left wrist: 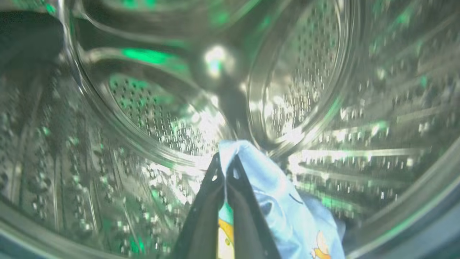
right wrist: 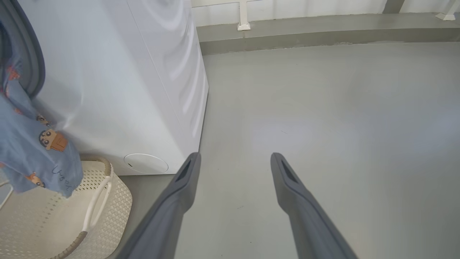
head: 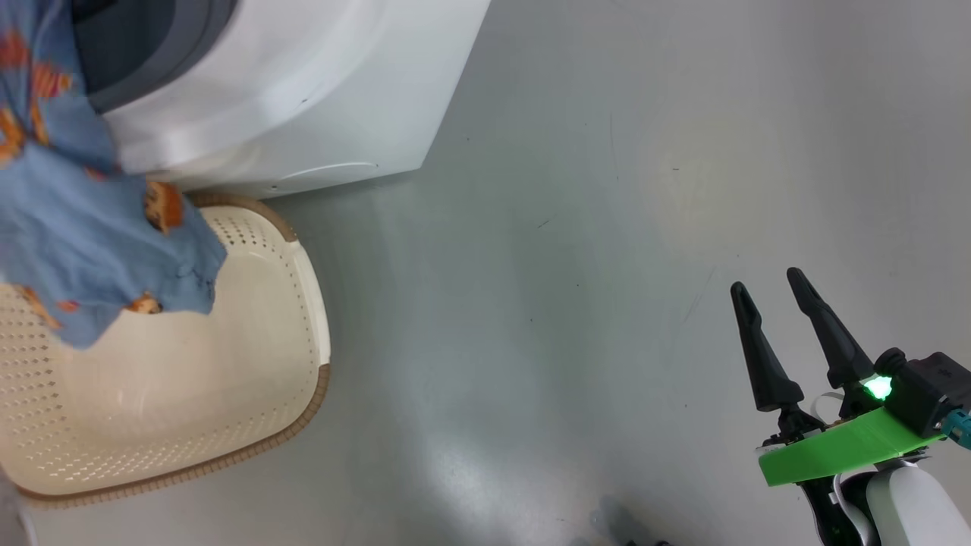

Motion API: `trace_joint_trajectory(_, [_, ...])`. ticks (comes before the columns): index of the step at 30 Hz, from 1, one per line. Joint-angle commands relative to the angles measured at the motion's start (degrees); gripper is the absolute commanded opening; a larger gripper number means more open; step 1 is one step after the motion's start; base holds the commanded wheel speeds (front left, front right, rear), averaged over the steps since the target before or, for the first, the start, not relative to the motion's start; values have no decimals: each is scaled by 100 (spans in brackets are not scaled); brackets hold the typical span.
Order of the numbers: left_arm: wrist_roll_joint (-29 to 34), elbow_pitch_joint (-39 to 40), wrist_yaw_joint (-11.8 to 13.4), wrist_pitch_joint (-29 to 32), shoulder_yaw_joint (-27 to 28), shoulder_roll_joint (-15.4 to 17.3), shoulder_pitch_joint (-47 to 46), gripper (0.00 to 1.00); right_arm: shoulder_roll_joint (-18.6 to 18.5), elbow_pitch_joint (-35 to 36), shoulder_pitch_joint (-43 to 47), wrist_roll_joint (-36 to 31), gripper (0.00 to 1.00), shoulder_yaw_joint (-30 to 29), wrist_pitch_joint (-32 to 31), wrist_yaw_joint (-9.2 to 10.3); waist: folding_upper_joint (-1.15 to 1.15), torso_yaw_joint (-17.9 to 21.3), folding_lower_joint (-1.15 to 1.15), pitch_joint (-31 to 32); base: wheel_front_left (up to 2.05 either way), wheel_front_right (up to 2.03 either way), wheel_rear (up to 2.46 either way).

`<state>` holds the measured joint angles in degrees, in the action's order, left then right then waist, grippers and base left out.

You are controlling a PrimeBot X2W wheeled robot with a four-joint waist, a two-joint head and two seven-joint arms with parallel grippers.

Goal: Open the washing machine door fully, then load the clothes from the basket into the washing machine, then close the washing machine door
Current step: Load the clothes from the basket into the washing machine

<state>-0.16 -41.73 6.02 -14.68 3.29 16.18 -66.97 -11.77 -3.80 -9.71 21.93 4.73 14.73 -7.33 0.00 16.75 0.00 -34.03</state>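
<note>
Light blue clothes printed with orange figures hang from the washing machine opening down over the cream basket. In the left wrist view my left gripper is inside the steel drum, shut on a fold of the clothes. My right gripper stands open over bare floor at the lower right, nothing between its fingers. In the right wrist view the clothes drape from the grey gasket over the basket, left of the right gripper. The washing machine door is out of view.
Grey floor stretches to the right of the washing machine. A low grey kerb and white posts run along the far edge in the right wrist view.
</note>
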Motion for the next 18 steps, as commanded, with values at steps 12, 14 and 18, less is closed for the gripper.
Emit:
trace_joint_trajectory(12, [-52,-1166,-120,-32,-101,279,-409,100,-94,102,10,58,100,83,27,-16,0,-74,0,49,0,0,0])
trace_joint_trajectory(14, [-75,-1257,-121,-32,-113,261,-434,100,-99,107,4,56,100,81,27,-16,0,-95,0,57,0,0,0])
trace_joint_trajectory(18, [-134,-1364,-143,-32,-126,214,-488,100,-124,119,-2,54,100,80,27,-16,0,-143,0,59,0,0,0])
